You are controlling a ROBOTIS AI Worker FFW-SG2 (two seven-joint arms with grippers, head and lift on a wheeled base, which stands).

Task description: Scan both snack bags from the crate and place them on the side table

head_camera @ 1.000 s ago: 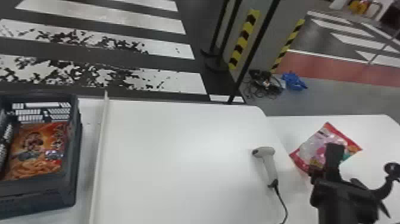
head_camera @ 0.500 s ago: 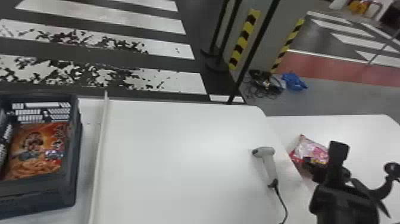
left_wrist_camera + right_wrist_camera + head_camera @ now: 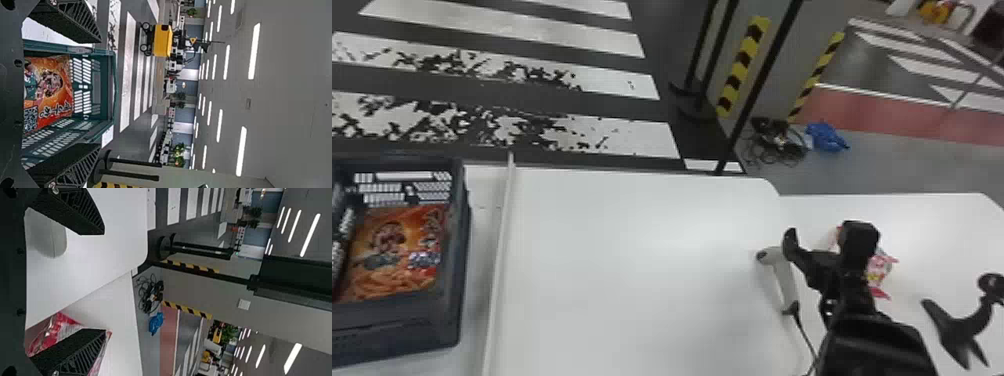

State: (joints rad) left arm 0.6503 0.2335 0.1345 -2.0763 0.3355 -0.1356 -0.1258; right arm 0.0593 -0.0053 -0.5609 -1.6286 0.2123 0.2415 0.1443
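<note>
In the head view, you see the right tool [image 3: 824, 237] over the right part of the bench [image 3: 632, 275], where this bench meets the side bench [image 3: 942, 225]. Its two fingers stand wide apart. One finger is in front of the head of the grey scanner [image 3: 784, 280], and I cannot tell you whether they are touching. The scanner lies on the bench near its right end, and its black cord [image 3: 804, 332] goes from the handle toward you. The pink snack bag [image 3: 879, 270] lies on the side bench, and the right tool hides a part of it from you. In the right wrist view, you see the right tool [image 3: 102, 281] with a wide space between its fingers; the pink snack bag is partly behind one finger, and the scanner is close to the other one in the picture. The orange snack bag [image 3: 392, 255] lies in the dark crate [image 3: 407, 330], with its printed face up. This crate is at the left end of the head view, and a long white strip [image 3: 499, 280] is between it and the scanner. In the left wrist view, the left tool [image 3: 98, 93] is also wide, and you see the crate with the orange snack bag between its two fingers. Past the bench, some black cables [image 3: 774, 142] lie on the floor just beside a blue thing [image 3: 824, 137].
</note>
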